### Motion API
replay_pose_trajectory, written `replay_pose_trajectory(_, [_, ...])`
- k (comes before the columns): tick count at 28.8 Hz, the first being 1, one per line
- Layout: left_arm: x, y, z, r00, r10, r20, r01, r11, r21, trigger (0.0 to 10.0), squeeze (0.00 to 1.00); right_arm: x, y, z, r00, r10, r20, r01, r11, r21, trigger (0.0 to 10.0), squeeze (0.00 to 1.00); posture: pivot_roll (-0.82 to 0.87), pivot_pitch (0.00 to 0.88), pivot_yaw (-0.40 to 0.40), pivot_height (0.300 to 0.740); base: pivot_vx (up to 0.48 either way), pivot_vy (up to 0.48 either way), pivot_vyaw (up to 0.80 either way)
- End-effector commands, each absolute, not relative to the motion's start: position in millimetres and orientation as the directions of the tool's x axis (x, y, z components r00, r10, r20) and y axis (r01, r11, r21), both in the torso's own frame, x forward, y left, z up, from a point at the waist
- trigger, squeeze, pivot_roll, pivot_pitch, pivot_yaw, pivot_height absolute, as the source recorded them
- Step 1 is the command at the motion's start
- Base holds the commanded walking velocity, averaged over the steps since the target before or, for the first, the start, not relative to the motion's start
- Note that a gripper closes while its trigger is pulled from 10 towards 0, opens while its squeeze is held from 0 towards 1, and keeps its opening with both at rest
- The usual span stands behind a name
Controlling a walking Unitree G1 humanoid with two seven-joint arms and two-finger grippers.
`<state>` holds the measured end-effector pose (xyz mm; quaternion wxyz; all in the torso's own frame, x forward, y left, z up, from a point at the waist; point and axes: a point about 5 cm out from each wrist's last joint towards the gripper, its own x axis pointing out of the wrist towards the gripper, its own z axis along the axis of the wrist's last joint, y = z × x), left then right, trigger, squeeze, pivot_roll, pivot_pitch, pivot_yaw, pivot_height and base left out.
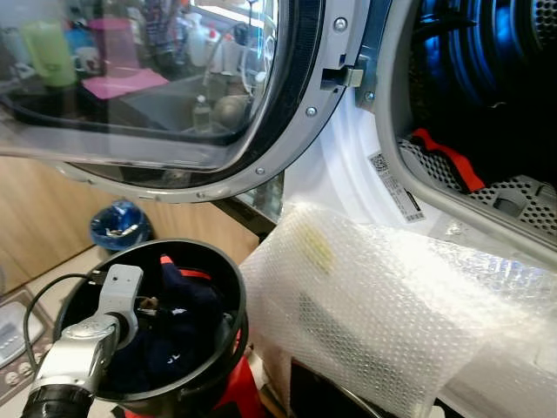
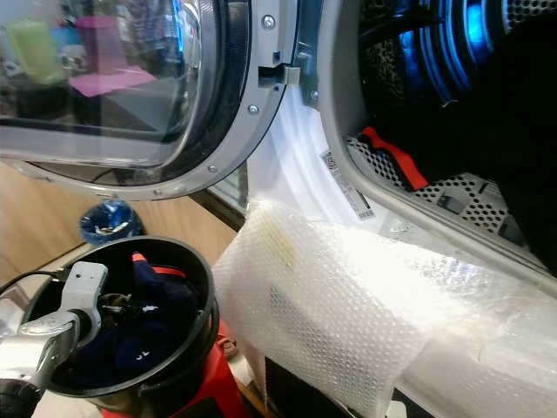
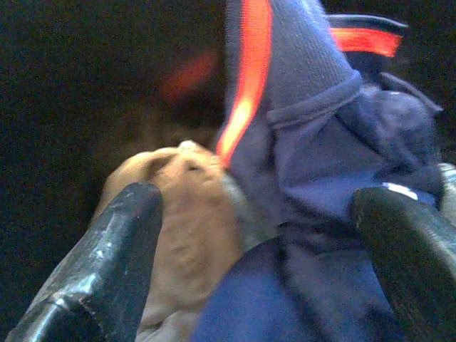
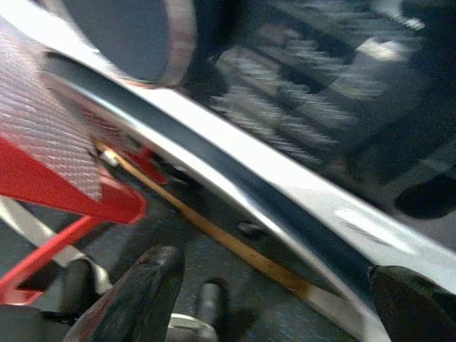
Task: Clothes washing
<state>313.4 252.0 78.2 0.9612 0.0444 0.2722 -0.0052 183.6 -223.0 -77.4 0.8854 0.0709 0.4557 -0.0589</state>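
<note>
Your left pincer [image 3: 256,235] is down inside a round black bucket [image 1: 228,287] that sits low at the left. Its two black fingers [image 3: 107,263] are spread wide around a heap of dark blue clothes [image 1: 178,326] with orange-red stripes. A tan piece of cloth [image 3: 185,214] lies between the fingers, beside the blue fabric. Nothing is pinched yet.

The washer door [image 1: 174,87] hangs open above the bucket. The drum opening [image 1: 487,96] is up at the right, with a red item [image 1: 448,157] already on its perforated wall. Bubble wrap [image 1: 383,296] covers the machine's front, below the opening.

Your right pincer [image 4: 278,299] is spread and holding nothing, low beside the machine.

Risks from here: closing now may catch only a thin fold, so the garment could slip free during the lift. A trailing garment might snag on the bucket rim or drag over the bubble wrap. The lifting arm could strike the door overhead.
</note>
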Motion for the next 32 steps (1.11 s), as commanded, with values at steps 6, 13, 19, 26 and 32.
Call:
replay_pose_trajectory(6, [326.3,232.9,64.6,0.815,-0.031,-0.579,0.094,0.993,0.079,10.0,1.00,183.8,-228.6,-75.7,0.577,-0.032,-0.816,0.131,0.990,0.054,10.0,0.00,0.04,0.137,-0.135,0.740,0.000,0.000,0.00])
replay_pose_trajectory(13, [324.0,214.5,47.6,0.724,-0.124,-0.678,0.227,0.972,0.064,10.0,0.00,186.7,-228.1,-74.2,0.581,-0.019,-0.814,0.106,0.993,0.052,10.0,0.00,0.03,0.140,-0.136,0.740,0.000,0.000,0.00])
replay_pose_trajectory(19, [313.4,216.1,35.1,0.646,-0.146,-0.749,0.307,0.949,0.079,10.0,0.00,185.1,-225.7,-75.7,0.574,-0.015,-0.819,0.101,0.994,0.052,10.0,0.00,0.04,0.130,-0.121,0.740,0.000,0.000,0.00])
replay_pose_trajectory(26, [304.2,221.1,27.5,0.570,-0.175,-0.803,0.419,0.902,0.101,4.5,0.00,186.7,-216.3,-77.2,0.565,0.011,-0.825,0.079,0.995,0.067,10.0,0.00,0.06,0.116,-0.100,0.740,0.000,0.000,0.00])
replay_pose_trajectory(32, [300.1,219.2,28.0,0.526,-0.245,-0.814,0.482,0.875,0.048,0.0,0.00,191.9,-201.4,-77.5,0.568,0.046,-0.822,0.054,0.994,0.093,10.0,0.00,0.08,0.094,-0.074,0.740,0.000,0.000,0.00])
